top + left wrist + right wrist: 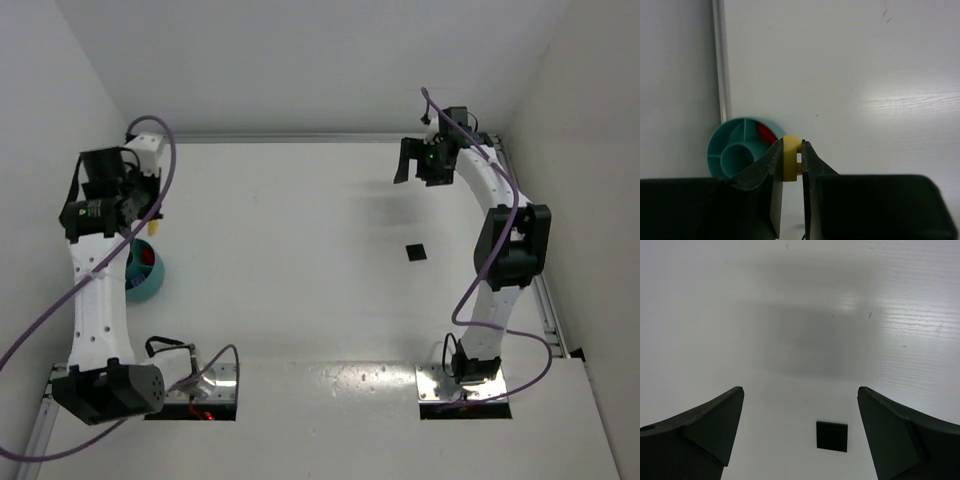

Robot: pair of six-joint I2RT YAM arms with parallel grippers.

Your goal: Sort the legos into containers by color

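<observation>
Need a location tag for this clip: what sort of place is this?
Probably a robotics lab work cell: plain white walls box in a white table, two robot arms are bolted at its edge, and a teal divided bowl sits as a prop.

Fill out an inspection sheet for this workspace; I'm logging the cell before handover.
Surface: white table, faintly glossy.
Job's things: yellow lego clamped in left pincer near the teal bowl; red lego in one compartment.
Clutter: small black square lying flat on the table.
Grippers: left pincer shut on the lego; right pincer open, empty.
Cables: purple cables loop off both arms.
Surroundings: white walls; nothing else seen.
</observation>
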